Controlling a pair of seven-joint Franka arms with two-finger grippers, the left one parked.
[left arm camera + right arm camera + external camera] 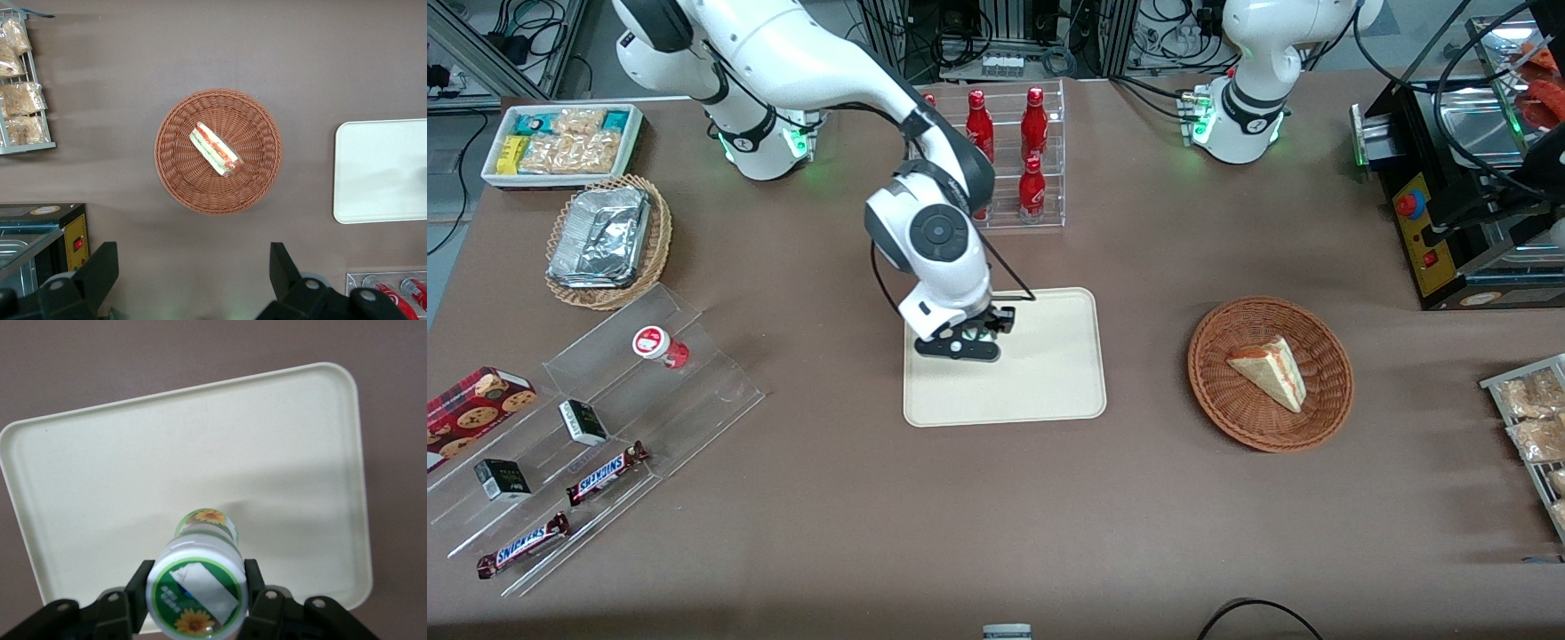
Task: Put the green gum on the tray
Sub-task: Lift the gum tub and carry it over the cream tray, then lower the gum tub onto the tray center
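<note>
Both fingers (257, 597) clench the green gum (197, 587) between them above the tray (100, 487)

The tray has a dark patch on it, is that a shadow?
Yes: in the right wrist view, a soft grey shadow falls on the tray past the green gum held by the gripper; in the front view, the arm shades it too.

Glossy white arm segments, dark grey joint rings, green base lights, black pincer (971, 340)
</note>
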